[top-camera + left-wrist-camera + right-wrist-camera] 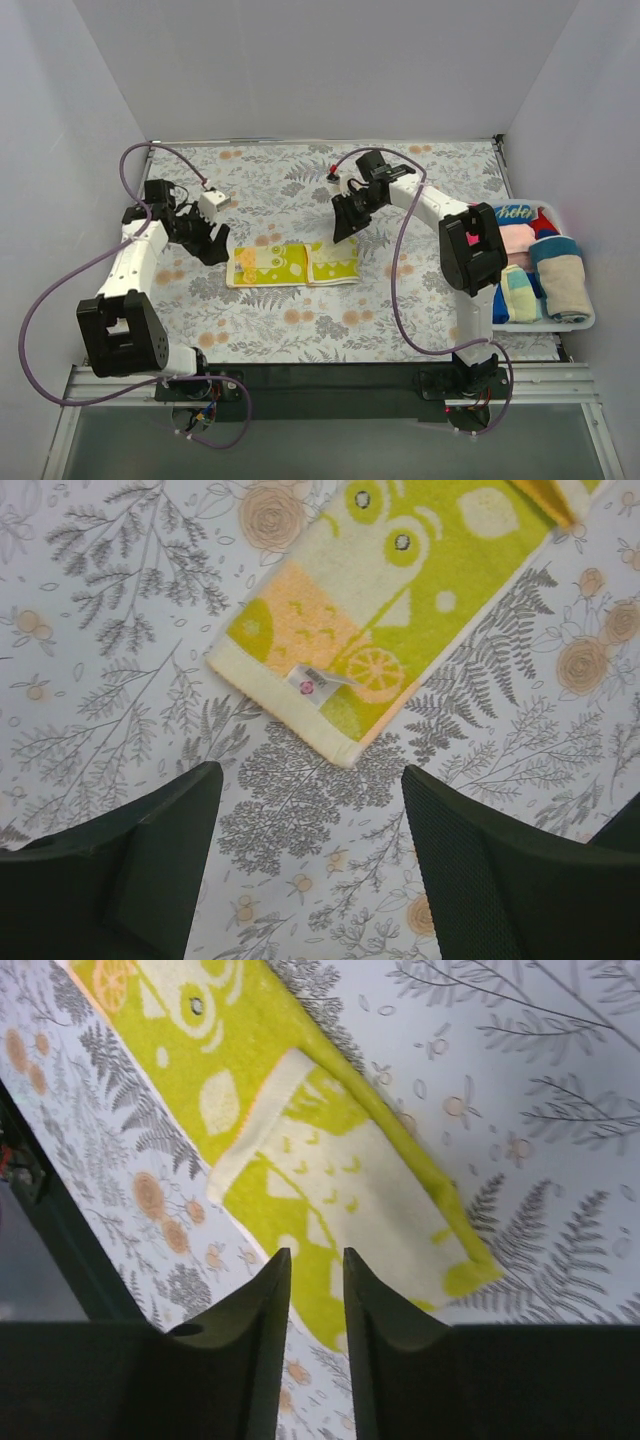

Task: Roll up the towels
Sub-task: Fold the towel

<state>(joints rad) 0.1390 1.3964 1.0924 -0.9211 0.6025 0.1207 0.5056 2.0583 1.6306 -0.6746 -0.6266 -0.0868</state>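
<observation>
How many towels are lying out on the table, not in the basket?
1. The yellow towel lies centred on the floral cover, its right end folded over. The other towels sit in the white basket at the right edge. None looks hidden.

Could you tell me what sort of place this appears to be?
Probably a robotics lab test cell: plain white walls enclose a grey floral tabletop, two black-and-white robot arms are bolted at its near edge, and a white plastic basket holds rolled towels.
</observation>
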